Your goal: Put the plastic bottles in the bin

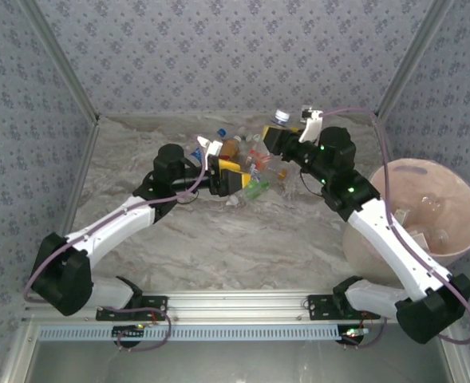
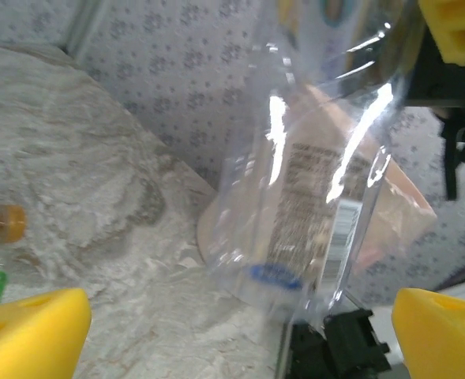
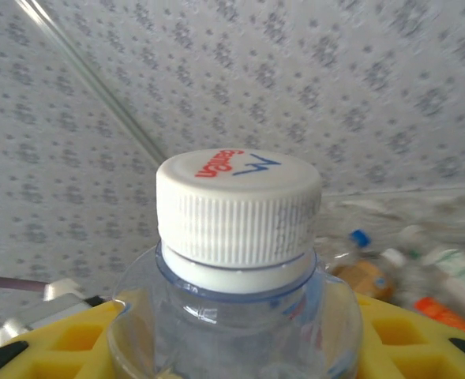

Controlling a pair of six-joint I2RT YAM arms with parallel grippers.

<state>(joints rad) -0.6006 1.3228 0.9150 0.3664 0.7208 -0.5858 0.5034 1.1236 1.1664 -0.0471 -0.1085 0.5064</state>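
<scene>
My overhead camera sits above and behind the arm bases, looking down across the worktop [image 1: 219, 247] from its near edge to the far wall, with the bin [image 1: 458, 191] at the right edge. The left wrist camera rides well above the worktop, almost against a clear bottle [image 2: 311, 197], facing that same bin. The right wrist camera is pressed close to a capped bottle [image 3: 238, 237], facing the wall and the bottle pile [image 3: 390, 268], which the overhead also catches.
</scene>
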